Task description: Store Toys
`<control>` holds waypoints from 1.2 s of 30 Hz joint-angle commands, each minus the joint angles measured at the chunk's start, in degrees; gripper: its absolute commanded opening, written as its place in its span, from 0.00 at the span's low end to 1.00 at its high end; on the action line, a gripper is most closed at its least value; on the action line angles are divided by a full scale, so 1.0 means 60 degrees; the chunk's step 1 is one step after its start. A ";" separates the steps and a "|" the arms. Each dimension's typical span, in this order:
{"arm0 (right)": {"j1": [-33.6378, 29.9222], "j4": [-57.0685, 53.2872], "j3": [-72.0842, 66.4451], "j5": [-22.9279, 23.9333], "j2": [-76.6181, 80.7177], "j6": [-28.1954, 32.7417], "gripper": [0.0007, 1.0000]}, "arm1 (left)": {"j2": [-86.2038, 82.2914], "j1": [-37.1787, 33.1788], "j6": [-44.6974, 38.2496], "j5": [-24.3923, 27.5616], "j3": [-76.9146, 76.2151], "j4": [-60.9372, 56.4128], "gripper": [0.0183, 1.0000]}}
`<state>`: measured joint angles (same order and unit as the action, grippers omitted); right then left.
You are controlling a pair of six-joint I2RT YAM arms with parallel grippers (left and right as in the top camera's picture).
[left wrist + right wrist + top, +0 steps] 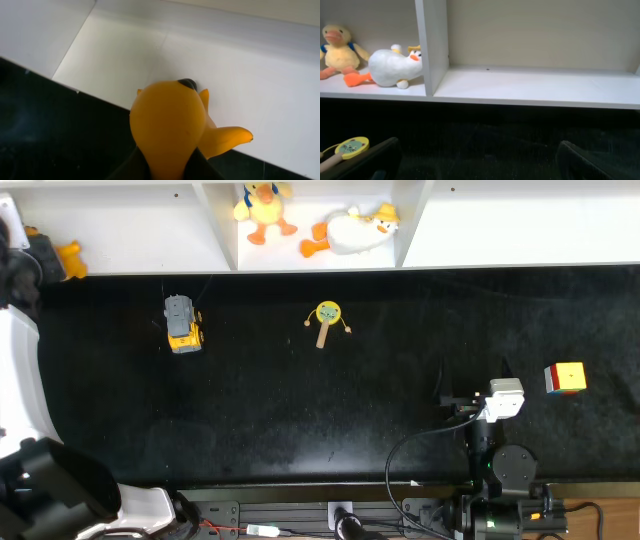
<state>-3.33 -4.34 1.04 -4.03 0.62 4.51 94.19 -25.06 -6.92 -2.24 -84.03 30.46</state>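
Orange toy (170,127) sits clamped in the left gripper (169,169), at the front edge of the shelf's (125,55) left compartment. Placing looks like the step in hand; next it likely needs carrying deeper and releasing. The right gripper (480,160) hangs spread wide over the mat (300,410); truck (182,323), rattle (326,320) and cube (565,377) wait.

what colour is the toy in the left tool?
The toy is plain orange-yellow; the left wrist view shows it best.
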 commanded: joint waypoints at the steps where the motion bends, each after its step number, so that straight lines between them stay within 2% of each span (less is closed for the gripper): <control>1: -0.0029 0.0044 -0.0131 0.0007 -0.0069 -0.0047 1.00 | 0.0237 0.0229 0.0204 -0.0080 -0.0495 -0.0171 0.14; 25: -0.0025 0.0044 -0.0131 0.0007 -0.0069 -0.0044 1.00 | 0.1111 0.0477 0.0193 -0.0153 -0.0699 -0.0583 0.17; 30: -0.0029 0.0047 -0.0127 0.0007 -0.0069 -0.0047 1.00 | 0.1271 0.0696 0.0168 -0.0157 -0.0699 -0.0703 0.27; 36: -0.0029 0.0044 -0.0131 0.0007 -0.0069 -0.0047 0.99 | 0.1290 0.0841 0.0168 -0.0182 -0.0699 -0.0965 0.29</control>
<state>-3.33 -4.34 1.04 -4.03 0.62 4.49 100.97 -20.58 -6.09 -2.90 -86.63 24.99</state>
